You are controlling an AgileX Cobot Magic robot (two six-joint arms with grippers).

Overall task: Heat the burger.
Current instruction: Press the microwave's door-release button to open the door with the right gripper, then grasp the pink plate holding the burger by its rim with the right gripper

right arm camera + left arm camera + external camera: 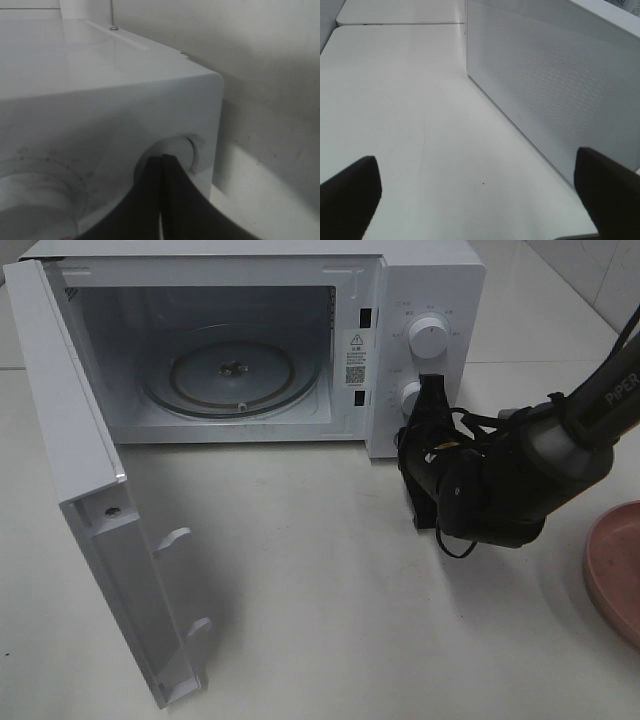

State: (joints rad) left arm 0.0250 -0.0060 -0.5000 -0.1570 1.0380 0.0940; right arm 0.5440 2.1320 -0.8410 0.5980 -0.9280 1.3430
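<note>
The burger is out of view in every frame. The white microwave [425,290] stands at the back with its door [70,440] swung wide open to the left. Its cavity holds only the glass turntable [232,370]. My right gripper [432,388] is shut, its tips resting against the lower knob [408,395] on the control panel. The right wrist view shows the closed gripper [162,159] touching that knob [176,149]. My left gripper [480,187] is open with nothing between its fingers [350,195], low over the table beside a dotted white microwave panel [560,90].
A round pink plate [615,570] lies at the right edge of the table, with nothing showing on its visible part. The upper knob [428,335] sits above the lower one. The open door juts toward the table's front left.
</note>
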